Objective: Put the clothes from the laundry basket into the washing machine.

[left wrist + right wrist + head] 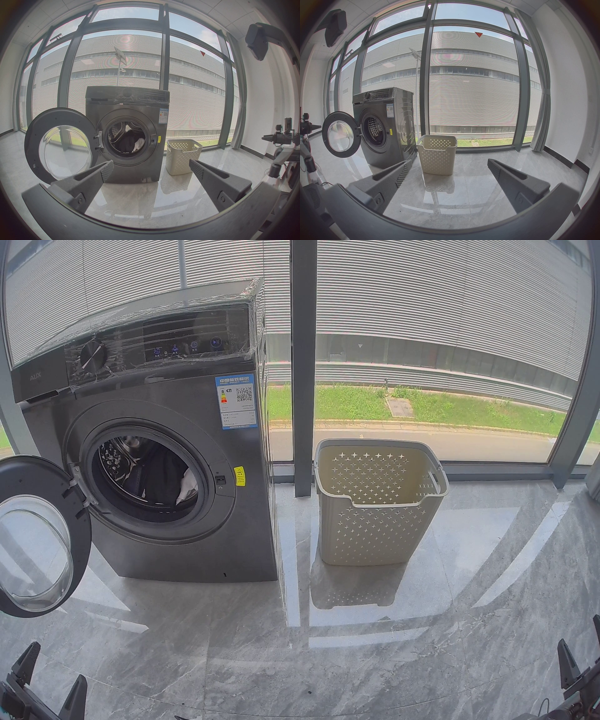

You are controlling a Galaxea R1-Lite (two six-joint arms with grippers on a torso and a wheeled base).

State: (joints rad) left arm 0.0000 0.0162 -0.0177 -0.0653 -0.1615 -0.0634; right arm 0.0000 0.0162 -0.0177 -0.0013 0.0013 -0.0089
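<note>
Plainly, the washing machine (187, 502) stands on the grey marble floor (375, 665), at the robot's left, with its back toward the window wall (437, 315). Its top and control panel are wrapped in clear film. The round door (37, 540) is swung wide open to the left, so the drum opening is uncovered. The clothes (159, 477) lie inside the drum: a dark heap, with one white piece at the right side of the opening.

The laundry basket (375, 515), of cream plastic with star-shaped holes, stands upright on the floor just beside the machine, on its right. It is near the window frame, and a narrow strip of floor shows between basket and machine.

The left jaws are low at the near left, below the open door and well apart from the machine; they are spread wide and released. The right jaws are low at the near right, well apart from the basket; they are spread wide and released as well. Both wrist views look across the floor toward the machine and the basket.
</note>
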